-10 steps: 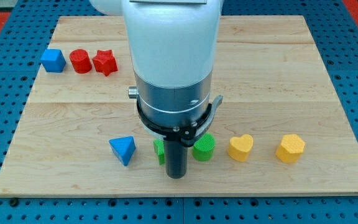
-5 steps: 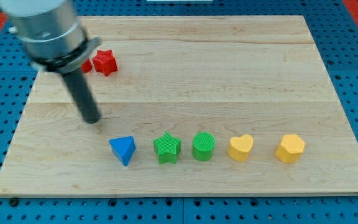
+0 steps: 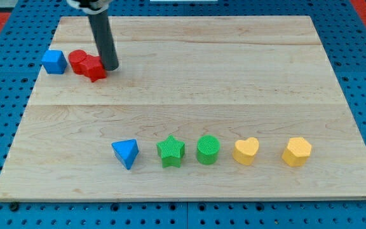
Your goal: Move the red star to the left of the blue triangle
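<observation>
Your tip (image 3: 109,66) touches the red star's (image 3: 94,67) right side (the tool grips nothing). It sits far from the blue triangle (image 3: 126,152); the whole push remains.

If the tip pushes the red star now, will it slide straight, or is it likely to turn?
The red star looks rigid and flat-based, so it probably slides rather than tips. My tip sits at its right edge, and the red cylinder touches its left, so it may well rotate.

My tip (image 3: 110,67) swung toward the far side; red star (image 3: 94,67) nudged against red cylinder (image 3: 78,60).
</observation>
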Robot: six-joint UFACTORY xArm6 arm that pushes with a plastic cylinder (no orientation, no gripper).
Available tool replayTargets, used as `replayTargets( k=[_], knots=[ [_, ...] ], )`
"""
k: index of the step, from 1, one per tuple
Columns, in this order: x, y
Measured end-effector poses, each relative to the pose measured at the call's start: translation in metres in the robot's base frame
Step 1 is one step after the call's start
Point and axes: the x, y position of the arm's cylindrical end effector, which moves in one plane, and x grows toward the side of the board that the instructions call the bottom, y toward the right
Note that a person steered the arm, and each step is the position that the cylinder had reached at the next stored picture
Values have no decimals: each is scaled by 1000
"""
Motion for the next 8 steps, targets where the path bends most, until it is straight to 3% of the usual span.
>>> replayTargets(
  k=[1,2,4,6,7,8],
  knots=[
    [-24,-2],
    [-10,-35],
    [63,-36],
    [11,-57],
    [32,-84],
    [69,-69]
  ],
)
